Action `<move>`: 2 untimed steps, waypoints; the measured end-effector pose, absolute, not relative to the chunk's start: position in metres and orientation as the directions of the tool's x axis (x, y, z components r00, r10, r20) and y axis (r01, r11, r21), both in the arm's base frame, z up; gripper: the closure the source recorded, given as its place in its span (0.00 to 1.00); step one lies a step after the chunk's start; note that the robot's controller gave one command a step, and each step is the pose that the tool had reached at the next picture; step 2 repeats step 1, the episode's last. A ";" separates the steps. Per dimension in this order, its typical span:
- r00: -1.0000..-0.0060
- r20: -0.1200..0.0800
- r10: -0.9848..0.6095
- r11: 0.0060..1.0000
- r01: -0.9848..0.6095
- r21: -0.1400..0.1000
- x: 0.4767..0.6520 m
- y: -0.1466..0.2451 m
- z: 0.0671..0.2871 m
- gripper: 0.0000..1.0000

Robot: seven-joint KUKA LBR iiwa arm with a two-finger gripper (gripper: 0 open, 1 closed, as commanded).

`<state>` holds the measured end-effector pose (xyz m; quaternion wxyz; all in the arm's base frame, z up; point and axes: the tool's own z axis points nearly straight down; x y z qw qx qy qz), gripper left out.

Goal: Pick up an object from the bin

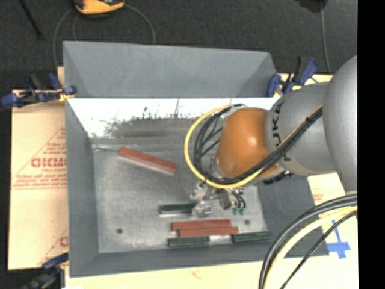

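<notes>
My gripper (203, 202) hangs low in the bin's right middle, under the arm's orange cover. It is at the right end of a short dark green stick (175, 209) that lies flat on the bin floor. Just in front of them lies a red-brown bar (201, 226), and along the front wall lie two short dark green sticks with a gap between them. The cover and cables hide the gripper's upper part.
Another red-brown bar (147, 160) lies at a slant in the back left of the bin. A tiny dark speck (119, 231) sits on the floor at front left. The arm and its cables fill the bin's right side.
</notes>
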<state>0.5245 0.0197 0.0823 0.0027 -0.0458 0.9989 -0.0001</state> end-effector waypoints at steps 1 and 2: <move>-0.984 -0.007 -0.178 0.984 -0.178 -0.002 0.536 -0.001 0.243 1.00; -0.984 -0.007 -0.178 0.984 -0.178 -0.002 0.536 -0.001 0.243 1.00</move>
